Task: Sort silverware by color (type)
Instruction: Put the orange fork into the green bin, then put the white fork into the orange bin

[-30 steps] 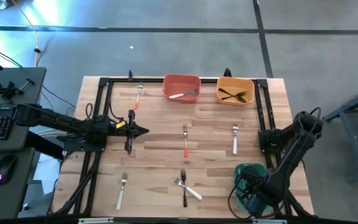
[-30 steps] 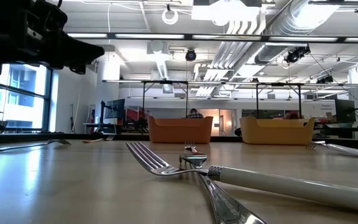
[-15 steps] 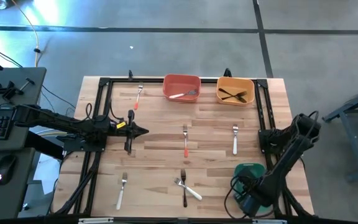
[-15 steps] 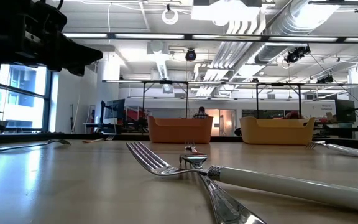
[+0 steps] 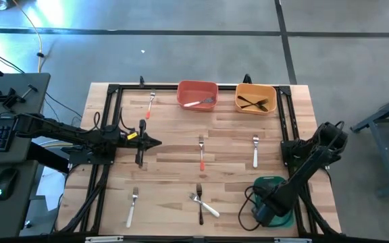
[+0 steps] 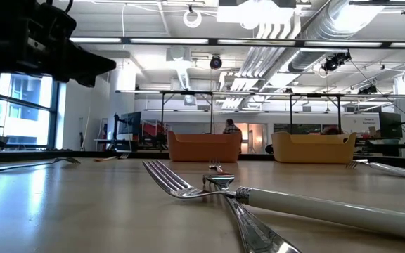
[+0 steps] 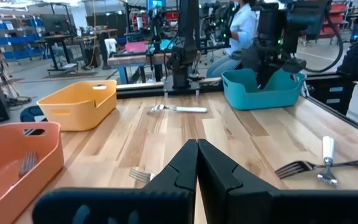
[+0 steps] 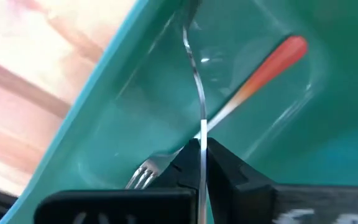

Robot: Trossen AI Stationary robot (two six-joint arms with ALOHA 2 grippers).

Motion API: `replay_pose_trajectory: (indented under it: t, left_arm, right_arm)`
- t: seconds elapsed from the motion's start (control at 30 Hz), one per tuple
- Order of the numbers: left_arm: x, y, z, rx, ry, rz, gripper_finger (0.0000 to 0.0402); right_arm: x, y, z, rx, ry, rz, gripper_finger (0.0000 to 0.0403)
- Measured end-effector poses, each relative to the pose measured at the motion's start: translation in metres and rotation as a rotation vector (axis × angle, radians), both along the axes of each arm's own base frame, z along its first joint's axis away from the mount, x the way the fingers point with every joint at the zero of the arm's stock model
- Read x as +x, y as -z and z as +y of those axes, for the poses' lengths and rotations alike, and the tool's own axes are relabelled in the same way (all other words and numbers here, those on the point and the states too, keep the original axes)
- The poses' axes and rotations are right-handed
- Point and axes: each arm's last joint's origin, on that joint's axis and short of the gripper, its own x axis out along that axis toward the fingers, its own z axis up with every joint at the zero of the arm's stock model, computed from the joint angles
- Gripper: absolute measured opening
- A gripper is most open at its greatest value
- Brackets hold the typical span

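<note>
Item: forks, approx. a dozen. Red-handled fork [image 8: 272,62] lay in teal bin [image 5: 270,183], table's 5 o'clock; right gripper [image 8: 202,163] inside, fingers together, gripping another fork. Left gripper [image 7: 197,163] shut, empty, 9 o'clock. Probably light, stiff, slippery; take mid-handle.

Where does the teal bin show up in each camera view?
High view: teal bin at the table's near right corner.
Low view: not in it.
Left wrist view: far across the table, right of centre.
Right wrist view: its inside fills most of the picture.
Shared landmark: the yellow bin, seen in the high, low and left wrist views.
</note>
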Motion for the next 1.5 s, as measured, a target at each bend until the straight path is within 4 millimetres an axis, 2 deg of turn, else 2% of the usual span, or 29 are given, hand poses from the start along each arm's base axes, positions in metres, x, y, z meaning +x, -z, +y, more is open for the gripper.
replay_pose_trajectory:
  t: [0.1, 0.33, 0.43, 0.57, 0.73, 0.87, 0.93, 1.07, 1.27, 1.37, 1.5]
  left_arm:
    - [0.000, 0.001, 0.000, 0.000, 0.000, 0.015, 0.0001]
    - [0.000, 0.002, 0.000, 0.000, 0.000, 0.018, 0.0001]
    - [0.000, 0.002, 0.000, 0.000, 0.000, 0.018, 0.0001]
    - [0.000, 0.002, 0.000, 0.000, 0.000, 0.018, 0.0001]
    - [0.000, 0.002, 0.000, 0.000, 0.000, 0.018, 0.0001]
    - [0.000, 0.002, 0.000, 0.001, 0.000, 0.021, 0.0001]
    - [0.000, 0.002, 0.000, 0.001, 0.000, 0.024, 0.0001]
    - [0.000, 0.002, 0.000, 0.001, 0.000, 0.023, 0.0001]
    - [0.000, 0.002, 0.000, 0.001, 0.000, 0.023, 0.0001]
    - [0.000, 0.002, 0.000, 0.000, 0.000, 0.024, 0.0001]
    - [0.000, 0.003, 0.000, -0.002, 0.000, 0.027, 0.0001]
  right_arm:
    - [-0.001, 0.000, 0.000, 0.005, -0.019, 0.010, 0.0024]
    - [-0.002, -0.001, 0.000, 0.023, -0.046, 0.036, 0.0112]
    - [-0.004, -0.003, 0.001, 0.066, -0.070, 0.066, 0.0135]
    - [-0.006, -0.015, -0.001, 0.086, -0.079, 0.096, 0.0132]
    - [-0.003, -0.047, -0.003, -0.023, -0.109, 0.014, 0.0080]
    - [0.013, -0.064, 0.003, -0.078, -0.219, -0.240, 0.0017]
    - [0.026, -0.067, 0.006, -0.078, -0.290, -0.384, 0.0007]
    - [0.051, -0.063, 0.003, -0.107, -0.375, -0.584, 0.0039]
    - [0.086, -0.047, -0.015, -0.134, -0.442, -0.729, 0.0108]
    - [0.105, -0.033, -0.021, -0.132, -0.470, -0.751, 0.0141]
    - [0.124, -0.010, -0.029, -0.104, -0.467, -0.688, 0.0171]
